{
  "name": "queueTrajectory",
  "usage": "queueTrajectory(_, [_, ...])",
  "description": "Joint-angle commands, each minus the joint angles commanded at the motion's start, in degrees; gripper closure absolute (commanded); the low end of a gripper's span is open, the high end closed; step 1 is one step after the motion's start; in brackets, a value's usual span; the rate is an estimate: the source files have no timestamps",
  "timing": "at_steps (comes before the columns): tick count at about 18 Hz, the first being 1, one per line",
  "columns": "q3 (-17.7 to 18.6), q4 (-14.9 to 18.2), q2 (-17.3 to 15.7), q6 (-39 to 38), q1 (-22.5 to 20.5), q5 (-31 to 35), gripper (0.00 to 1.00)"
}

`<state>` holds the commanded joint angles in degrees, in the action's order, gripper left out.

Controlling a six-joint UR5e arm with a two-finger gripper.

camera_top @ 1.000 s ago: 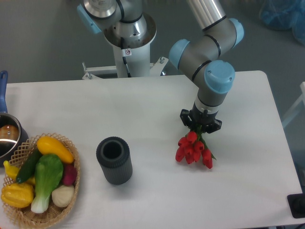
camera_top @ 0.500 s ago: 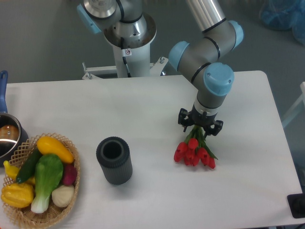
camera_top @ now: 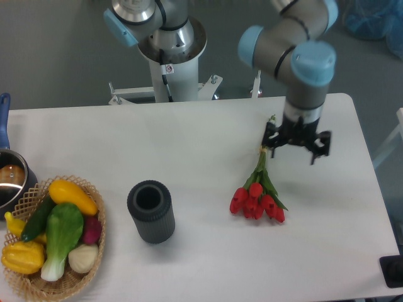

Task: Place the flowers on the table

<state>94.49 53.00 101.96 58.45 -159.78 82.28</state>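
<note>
The flowers (camera_top: 258, 196), a tied bunch of red tulips with green stems, lie flat on the white table (camera_top: 189, 145), blooms toward the front, stems pointing up to the back. My gripper (camera_top: 296, 146) hangs over the table just right of the stem ends, lifted clear of them. Its fingers are spread apart and hold nothing.
A dark ribbed cylindrical vase (camera_top: 151, 211) stands upright left of the flowers. A wicker basket (camera_top: 94, 217) with colourful vegetables sits at the front left corner. A pot (camera_top: 11, 182) shows at the left edge. The robot base (camera_top: 170, 44) stands behind the table.
The gripper has let go of the flowers, opened, and moved up and to the right. The bunch dropped flat onto the table and stays there.
</note>
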Motion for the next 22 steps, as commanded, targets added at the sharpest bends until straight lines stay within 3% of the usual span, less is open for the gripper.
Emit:
queueTrajectory(6, [-2.21,-0.18,-3.17,0.09,-0.18,-7.83,0.0])
queueTrajectory(14, [-1.25,0.0,-8.97,0.18,0.97,-12.76,0.0])
queueTrajectory(22, [-0.54,0.0,-9.41,0.18,0.79,-12.93,0.0])
